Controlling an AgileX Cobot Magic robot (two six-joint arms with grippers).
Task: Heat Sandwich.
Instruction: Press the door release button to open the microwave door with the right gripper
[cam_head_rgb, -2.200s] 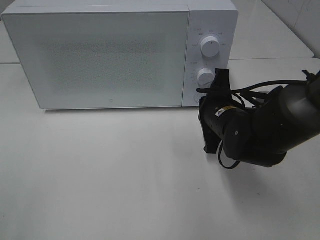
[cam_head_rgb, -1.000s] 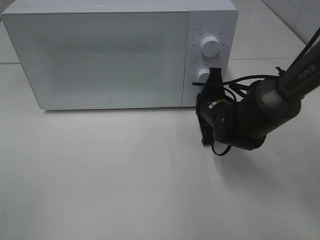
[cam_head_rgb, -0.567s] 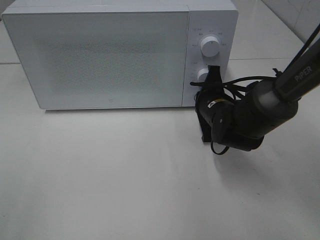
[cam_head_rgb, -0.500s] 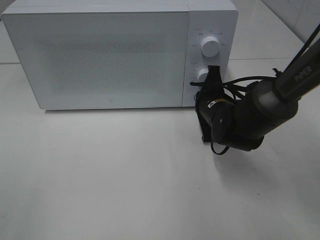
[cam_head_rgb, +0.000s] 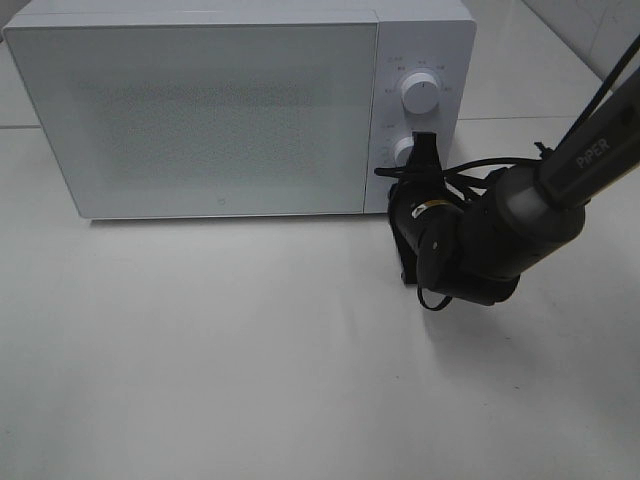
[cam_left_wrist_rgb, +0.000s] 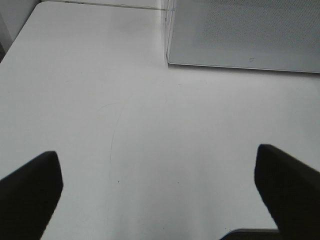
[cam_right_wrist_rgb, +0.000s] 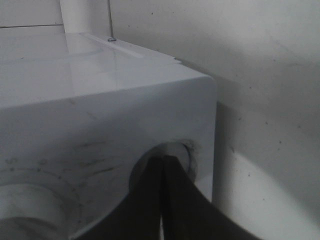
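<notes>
The head view and the right wrist view show the right gripper (cam_right_wrist_rgb: 162, 161) clenched, its tips pressed together against a round recess (cam_right_wrist_rgb: 176, 150) in the control panel of the microwave (cam_head_rgb: 220, 110), beside a knob (cam_right_wrist_rgb: 25, 207). Only the left wrist view shows the left gripper (cam_left_wrist_rgb: 155, 152), spread wide and holding nothing above the white table (cam_left_wrist_rgb: 125, 100), nearer and left of the microwave. The microwave door (cam_head_rgb: 200, 115) is closed. The sandwich shows in no view, so its place cannot be told.
</notes>
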